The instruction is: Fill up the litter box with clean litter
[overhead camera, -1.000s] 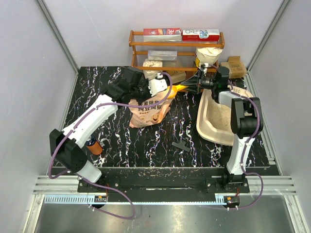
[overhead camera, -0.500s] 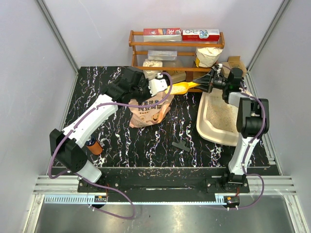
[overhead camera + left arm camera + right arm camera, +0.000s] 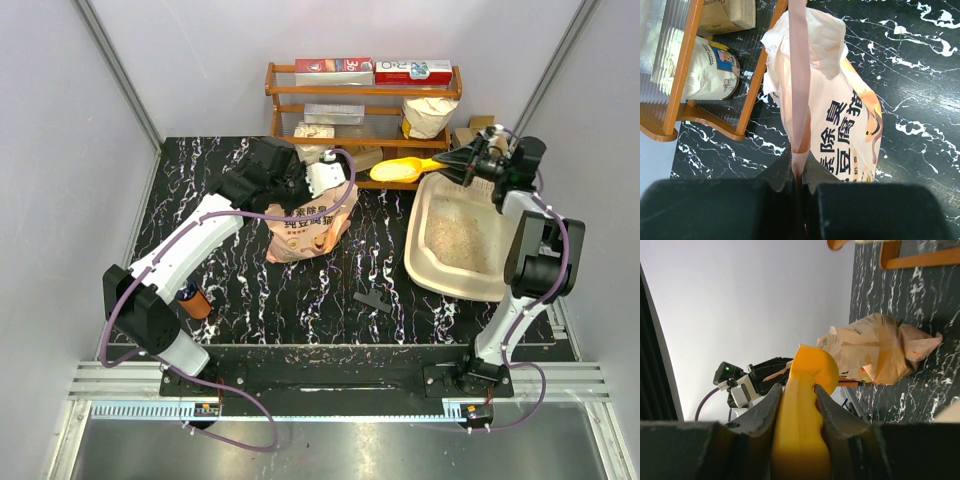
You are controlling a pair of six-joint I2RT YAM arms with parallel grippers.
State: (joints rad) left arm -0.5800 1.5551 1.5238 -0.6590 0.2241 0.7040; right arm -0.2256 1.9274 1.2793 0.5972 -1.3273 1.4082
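Observation:
The cream litter box (image 3: pixel 424 268) sits at the right, with a layer of tan litter (image 3: pixel 460 240) inside. The pink-orange litter bag (image 3: pixel 305 225) stands at the table's middle. My left gripper (image 3: pixel 322 180) is shut on the bag's top edge; in the left wrist view the gripper (image 3: pixel 800 167) pinches a pink strip of the bag (image 3: pixel 840 100). My right gripper (image 3: pixel 470 162) is shut on the handle of a yellow scoop (image 3: pixel 400 170), held level just beyond the box's far left corner. In the right wrist view the gripper (image 3: pixel 797 395) clamps the scoop (image 3: pixel 805 370). I cannot tell what the scoop holds.
A wooden shelf rack (image 3: pixel 360 95) with boxes and a white sack (image 3: pixel 430 115) stands at the back. A cardboard box (image 3: pixel 482 130) sits behind the litter box. A small black piece (image 3: pixel 375 298) lies on the table. An orange container (image 3: pixel 195 300) stands by the left arm.
My right gripper has carried the yellow scoop to the right, away from the bag's mouth toward the litter box's far end. The left arm and bag have not moved.

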